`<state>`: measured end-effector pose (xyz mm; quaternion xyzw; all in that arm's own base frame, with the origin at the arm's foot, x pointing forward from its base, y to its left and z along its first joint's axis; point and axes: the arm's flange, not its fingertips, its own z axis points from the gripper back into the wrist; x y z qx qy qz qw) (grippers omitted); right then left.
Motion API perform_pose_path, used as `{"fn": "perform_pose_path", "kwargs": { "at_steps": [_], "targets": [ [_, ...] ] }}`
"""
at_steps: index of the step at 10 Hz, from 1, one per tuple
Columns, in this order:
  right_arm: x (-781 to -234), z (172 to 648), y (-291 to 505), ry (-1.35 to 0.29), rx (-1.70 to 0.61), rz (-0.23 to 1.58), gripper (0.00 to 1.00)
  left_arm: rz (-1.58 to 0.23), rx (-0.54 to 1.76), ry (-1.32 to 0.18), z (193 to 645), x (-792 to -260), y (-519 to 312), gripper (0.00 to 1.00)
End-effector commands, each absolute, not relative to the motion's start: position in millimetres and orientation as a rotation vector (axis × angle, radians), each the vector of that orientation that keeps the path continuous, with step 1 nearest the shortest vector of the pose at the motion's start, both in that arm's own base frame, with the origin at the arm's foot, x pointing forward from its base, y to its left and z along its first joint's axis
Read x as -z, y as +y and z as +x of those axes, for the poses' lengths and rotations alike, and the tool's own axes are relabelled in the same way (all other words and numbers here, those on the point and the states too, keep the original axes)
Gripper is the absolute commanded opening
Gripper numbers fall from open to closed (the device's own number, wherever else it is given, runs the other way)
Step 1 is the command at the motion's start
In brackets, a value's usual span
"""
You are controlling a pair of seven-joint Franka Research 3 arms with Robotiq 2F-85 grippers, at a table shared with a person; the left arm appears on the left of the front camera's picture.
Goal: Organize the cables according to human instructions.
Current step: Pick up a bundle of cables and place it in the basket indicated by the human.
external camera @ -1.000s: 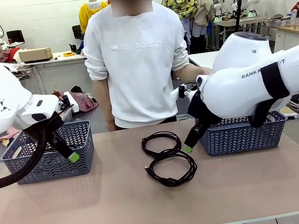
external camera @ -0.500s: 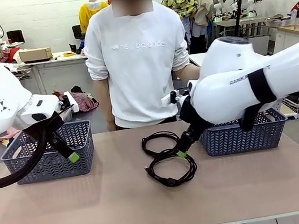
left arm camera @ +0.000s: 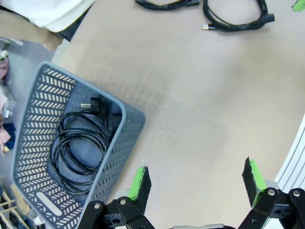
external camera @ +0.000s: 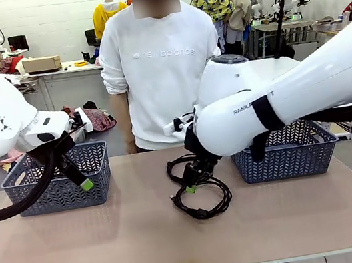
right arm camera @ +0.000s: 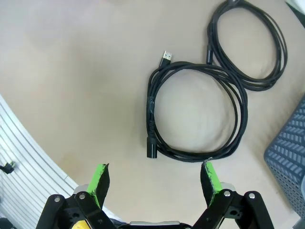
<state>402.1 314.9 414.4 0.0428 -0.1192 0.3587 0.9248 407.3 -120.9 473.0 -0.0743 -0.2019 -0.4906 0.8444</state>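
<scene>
Cables [external camera: 205, 214], two loose black coils at the middle of the counter [external camera: 101, 252], near coil [right arm camera: 151, 109] below my right fingers [right arm camera: 101, 177], which, like my left fingers [left arm camera: 139, 183], gape wide and empty; probably light, limp, springy; pinch all strands together, clear of plugs.

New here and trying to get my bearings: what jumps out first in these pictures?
The bulky white right arm reaches across the middle of the table, its open right gripper over two coiled cables. A person in a white sweatshirt stands at the far side, and the open left gripper hovers near a grey basket holding another coiled cable.
</scene>
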Motion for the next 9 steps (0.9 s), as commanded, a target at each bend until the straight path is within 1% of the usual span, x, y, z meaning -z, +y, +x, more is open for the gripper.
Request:
{"fn": "perform_pose_path", "kwargs": {
  "at_steps": [1,9],
  "targets": [
    [-405,418,332,-0.246,-0.711,0.038,1.0,-0.153,1.03,-0.427,407,-473,-119,1.0],
    [-342,435,359,-0.179,-0.752,0.064,1.0,-0.153,1.03,-0.427,407,-473,-119,1.0]
  ]
}}
